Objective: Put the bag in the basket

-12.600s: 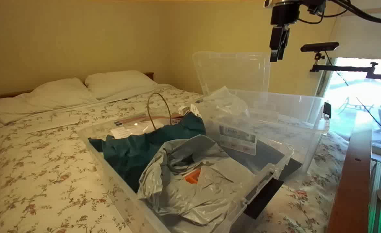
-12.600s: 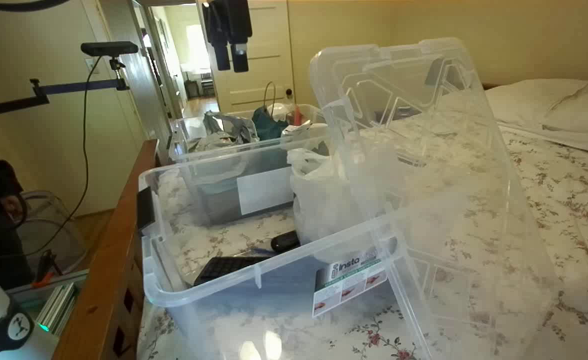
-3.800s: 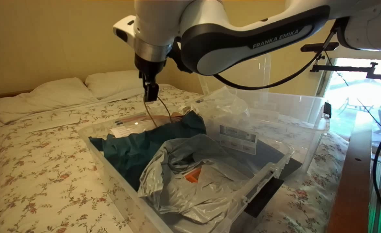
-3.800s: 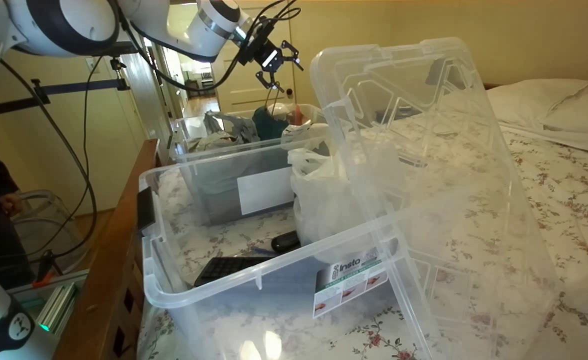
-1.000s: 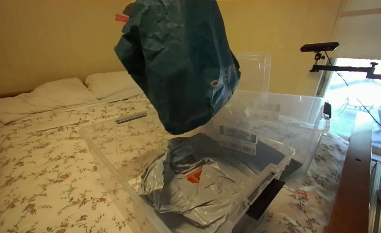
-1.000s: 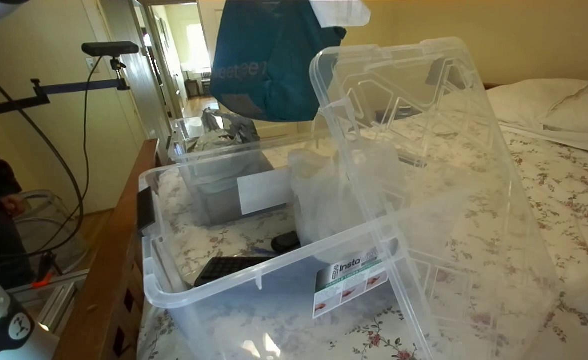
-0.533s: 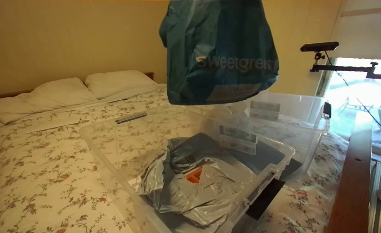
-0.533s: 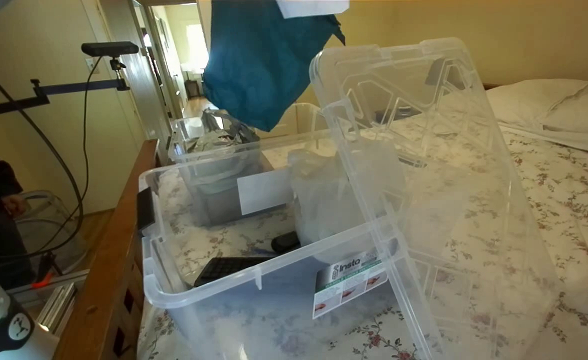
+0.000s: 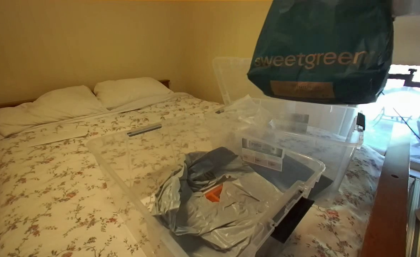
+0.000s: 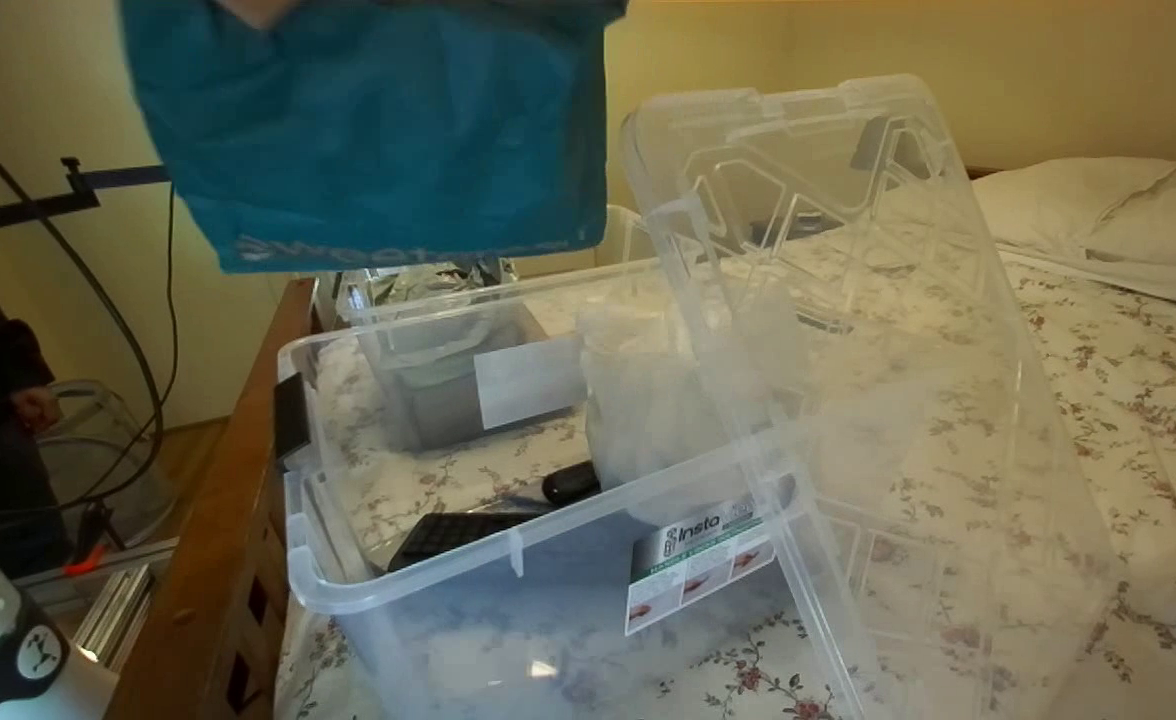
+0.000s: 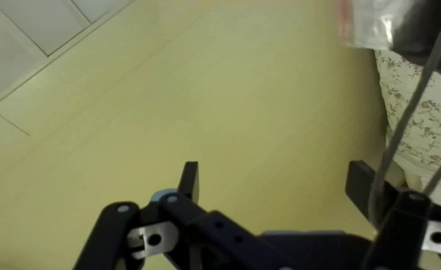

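End effector (image 11: 275, 180) spread wide, nothing pinched; cord handle (image 11: 408, 110) looks hooked over one finger (image 11: 358, 183). Sweetgreen bag (image 9: 320, 46) hangs in midair, not yet in the clear plastic bin (image 10: 428, 572) with the black keyboard (image 10: 463, 537) (likely target). Carry step, I'd say. Next: centre over that bin, lower, slip finger free.
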`<state>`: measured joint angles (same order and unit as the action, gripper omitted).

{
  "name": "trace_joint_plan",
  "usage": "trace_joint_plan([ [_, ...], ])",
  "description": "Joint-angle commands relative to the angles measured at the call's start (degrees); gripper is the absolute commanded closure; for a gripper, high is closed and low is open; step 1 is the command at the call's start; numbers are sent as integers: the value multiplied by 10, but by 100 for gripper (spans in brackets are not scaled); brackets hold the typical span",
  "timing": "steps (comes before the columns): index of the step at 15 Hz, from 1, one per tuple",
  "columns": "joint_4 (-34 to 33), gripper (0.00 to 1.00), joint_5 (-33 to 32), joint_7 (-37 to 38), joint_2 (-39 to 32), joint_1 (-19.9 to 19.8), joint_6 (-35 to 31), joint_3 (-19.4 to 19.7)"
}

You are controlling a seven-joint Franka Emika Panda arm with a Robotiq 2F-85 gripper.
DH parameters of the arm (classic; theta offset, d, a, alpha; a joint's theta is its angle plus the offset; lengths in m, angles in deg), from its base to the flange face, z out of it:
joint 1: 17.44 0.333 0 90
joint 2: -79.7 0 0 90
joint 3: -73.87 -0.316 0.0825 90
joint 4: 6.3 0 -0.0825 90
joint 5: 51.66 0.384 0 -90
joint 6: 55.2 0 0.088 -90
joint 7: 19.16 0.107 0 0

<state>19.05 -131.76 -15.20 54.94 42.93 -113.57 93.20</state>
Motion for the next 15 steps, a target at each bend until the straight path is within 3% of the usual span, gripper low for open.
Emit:
trace_joint_plan([
  [1,1,0,-47,20,-2,-3,-38,-43],
  [4,6,0,-30,67,-39,-15,-62,-81],
  [5,-33,0,-23,57,-74,-29,-76,-92],
  [8,-24,0,-3,68,-105,-50,-116,-118],
  [15,-19,0,32,45,-127,-86,-244,-141],
])
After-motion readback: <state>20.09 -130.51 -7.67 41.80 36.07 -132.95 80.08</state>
